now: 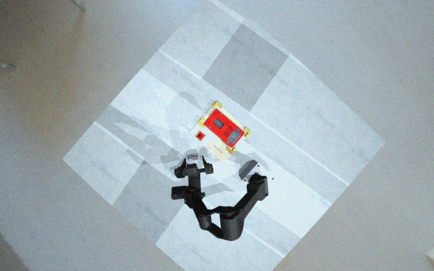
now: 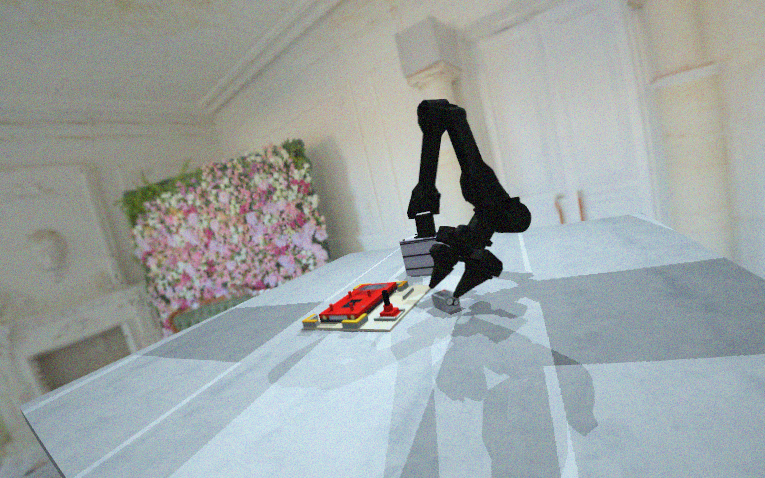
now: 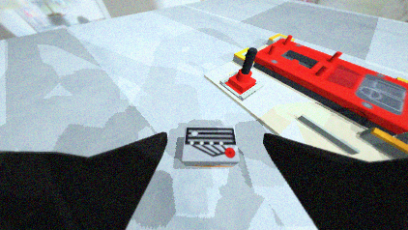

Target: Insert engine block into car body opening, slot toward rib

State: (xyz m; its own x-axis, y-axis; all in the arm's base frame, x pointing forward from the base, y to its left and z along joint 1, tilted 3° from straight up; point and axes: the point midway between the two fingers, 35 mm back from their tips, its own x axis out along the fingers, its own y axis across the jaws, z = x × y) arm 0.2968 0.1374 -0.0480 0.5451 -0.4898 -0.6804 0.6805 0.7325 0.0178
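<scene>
The engine block (image 1: 193, 156) (image 2: 446, 301) (image 3: 209, 146) is a small grey-white block with dark lines and a red dot on the face turned up. It appears to lie on the table, off the board. My gripper (image 1: 194, 158) (image 2: 443, 292) (image 3: 215, 137) is open and empty, with its fingers to either side of the block and a gap on both sides. The red car body (image 1: 211, 115) (image 2: 367, 302) (image 3: 345, 76) sits on the board, its dark opening (image 1: 218, 123) (image 3: 301, 59) with no block in it. The rib inside is too small to tell.
The cream board (image 1: 211, 141) (image 3: 276, 101) has yellow corner brackets around the car body. A red base with an upright black lever (image 1: 199, 135) (image 2: 389, 308) (image 3: 242, 82) stands between block and car body. A grey bar (image 3: 329, 134) lies on the board. My arm's ridged base block (image 2: 417, 258) stands nearby.
</scene>
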